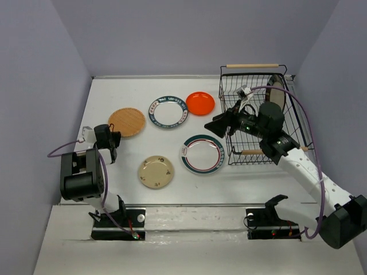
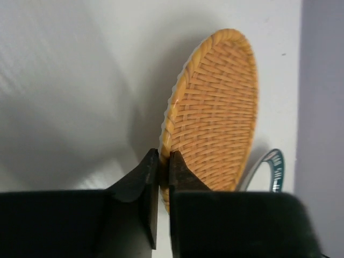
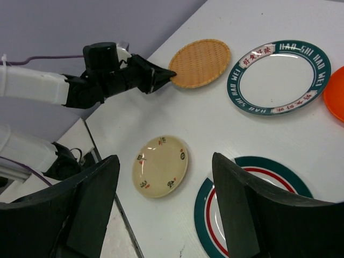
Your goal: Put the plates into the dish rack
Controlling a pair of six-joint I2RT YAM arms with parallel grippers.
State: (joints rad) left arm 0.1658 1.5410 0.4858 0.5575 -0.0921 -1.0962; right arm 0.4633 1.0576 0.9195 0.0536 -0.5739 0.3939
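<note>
Overhead and wrist views of the two arms at the white surface [image 1: 189, 192]. We see the left gripper [image 2: 164, 157] at the left of the scene, its jaws clenched on the near-left rim of the woven tan plate [image 2: 217, 113]. From these views we cannot tell whether that plate lies flat or is slightly raised.

The right gripper [image 1: 214, 126] hangs above the surface just left of the dish rack [image 1: 232, 86]. Its jaws are spread wide and hold nothing.

The dish rack, a black wire basket with a wooden dowel handle [image 1: 252, 66] at its far end and another at its near end, stands at the right of the scene. One plate is loaded: the cream plate with a dark rim [image 1: 277, 91] stands on edge in the far right corner.

Four other plates lie flat on the surface:
- The white plate with a dark lettered rim [image 1: 168, 112] lies just right of the woven tan plate.
- The small orange-red plate [image 1: 200, 103] lies to the right of the lettered plate, near the rack.
- The white plate with a green and red striped rim [image 1: 203, 154] lies nearer to us, to the left of the rack.
- The beige plate [image 1: 155, 171] lies to the left of the striped plate and is the nearest of all.
</note>
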